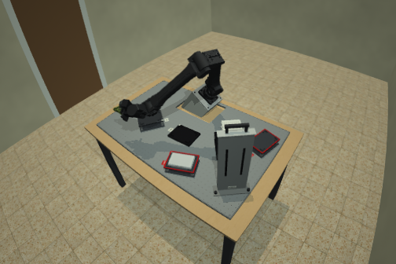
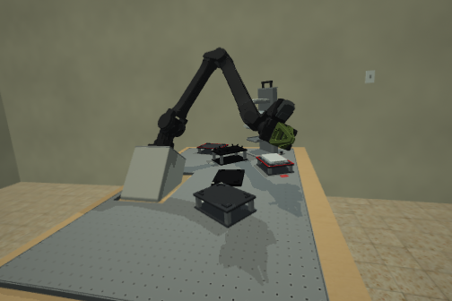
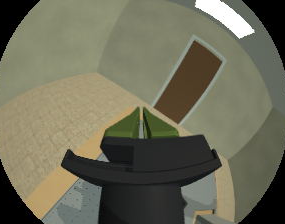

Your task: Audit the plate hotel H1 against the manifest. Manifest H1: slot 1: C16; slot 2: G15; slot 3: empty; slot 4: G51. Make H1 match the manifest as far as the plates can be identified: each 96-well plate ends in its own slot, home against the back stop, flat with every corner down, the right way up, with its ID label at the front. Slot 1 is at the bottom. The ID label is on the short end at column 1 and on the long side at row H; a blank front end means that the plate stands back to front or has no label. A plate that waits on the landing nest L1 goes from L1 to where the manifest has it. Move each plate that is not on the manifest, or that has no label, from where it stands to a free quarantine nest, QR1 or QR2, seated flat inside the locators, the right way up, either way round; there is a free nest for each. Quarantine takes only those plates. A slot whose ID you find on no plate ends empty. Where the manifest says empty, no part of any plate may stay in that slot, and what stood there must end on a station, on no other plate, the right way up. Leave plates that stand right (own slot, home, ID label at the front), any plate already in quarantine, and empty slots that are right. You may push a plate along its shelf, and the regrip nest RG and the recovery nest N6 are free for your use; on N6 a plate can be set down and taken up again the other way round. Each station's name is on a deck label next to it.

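Note:
The plate hotel H1 (image 1: 232, 159) stands at the table's front right as a grey tower with a handle, and I see it from behind, so its slots are hidden. It also shows far back in the exterior view (image 2: 265, 97). A white plate (image 1: 181, 160) (image 2: 274, 161) lies in a red-rimmed quarantine nest. A second red-rimmed nest (image 1: 266, 140) holds something dark. A white edge (image 1: 231, 123) shows behind the hotel's top; I cannot tell what it rests on. My gripper (image 1: 118, 109) (image 2: 283, 134) is shut and empty, hanging over the table's left edge, away from all plates; its green fingers meet in the wrist view (image 3: 142, 115).
A raised black nest (image 2: 225, 202) stands under the arm's forearm (image 1: 151, 121). A flat black pad (image 1: 184, 135) lies mid-table. Another raised nest with pins (image 2: 229, 152) stands further back. The arm's grey base block (image 1: 202, 102) sits at the rear edge.

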Tool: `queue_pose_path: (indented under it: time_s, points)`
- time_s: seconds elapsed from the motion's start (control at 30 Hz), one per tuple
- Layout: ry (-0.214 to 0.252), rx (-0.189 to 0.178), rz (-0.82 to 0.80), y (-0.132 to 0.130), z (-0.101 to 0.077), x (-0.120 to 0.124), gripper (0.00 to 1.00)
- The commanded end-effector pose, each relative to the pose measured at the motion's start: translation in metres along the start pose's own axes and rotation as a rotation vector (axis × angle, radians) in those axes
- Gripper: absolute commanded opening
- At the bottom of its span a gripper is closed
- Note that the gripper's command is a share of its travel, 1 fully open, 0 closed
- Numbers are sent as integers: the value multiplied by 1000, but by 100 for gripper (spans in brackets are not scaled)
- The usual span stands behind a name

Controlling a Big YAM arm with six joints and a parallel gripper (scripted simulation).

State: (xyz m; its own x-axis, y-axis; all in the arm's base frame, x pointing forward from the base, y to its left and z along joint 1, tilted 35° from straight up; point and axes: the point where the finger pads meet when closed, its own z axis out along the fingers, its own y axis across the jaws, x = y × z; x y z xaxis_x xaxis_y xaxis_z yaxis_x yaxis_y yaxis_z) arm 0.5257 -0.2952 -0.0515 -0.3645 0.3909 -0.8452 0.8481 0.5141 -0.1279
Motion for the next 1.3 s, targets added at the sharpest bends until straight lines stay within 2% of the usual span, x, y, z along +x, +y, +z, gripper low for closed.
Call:
queue_pose_path:
  time_s: [0.0, 0.07, 0.1, 0.13, 0.17, 0.2, 0.23, 0.3, 0.33, 0.63, 0.67, 0.7, 0.73, 0.77, 0.8, 0.87, 0.97, 1.1, 1.17, 1.2, 1.27]
  points:
    - [41, 11, -52, -21, 0, -11, 0]
    - [74, -9, -88, -21, 0, -11, 0]
    - [66, -25, -91, -15, 4, -27, 0]
    - [92, -25, -112, -12, 13, -14, 0]
    - [94, -25, -113, -12, 13, -13, 0]
    - [109, -21, -123, -17, 10, -3, 0]
    - [144, -28, -152, -23, 3, 10, 0]
    - [144, -28, -152, -23, 3, 10, 0]
    - [132, -51, -153, -20, -7, -7, 0]
    - [288, -156, -297, -28, -27, 6, 0]
    - [293, -162, -303, -24, -22, 4, 0]
    - [312, -158, -313, -25, -19, 17, 0]
    - [312, -158, -313, -25, -19, 17, 0]
    - [335, -171, -330, -27, -23, 21, 0]
    - [329, -189, -333, -28, -31, 8, 0]
    - [329, -189, -333, -28, -31, 8, 0]
    - [371, -234, -371, -29, -40, 6, 0]
    - [407, -298, -412, -24, -46, -9, 0]
    - [441, -328, -438, -25, -52, -6, 0]
    - [471, -325, -448, -33, -59, 12, 0]
    - [480, -361, -463, -28, -60, 0, 0]
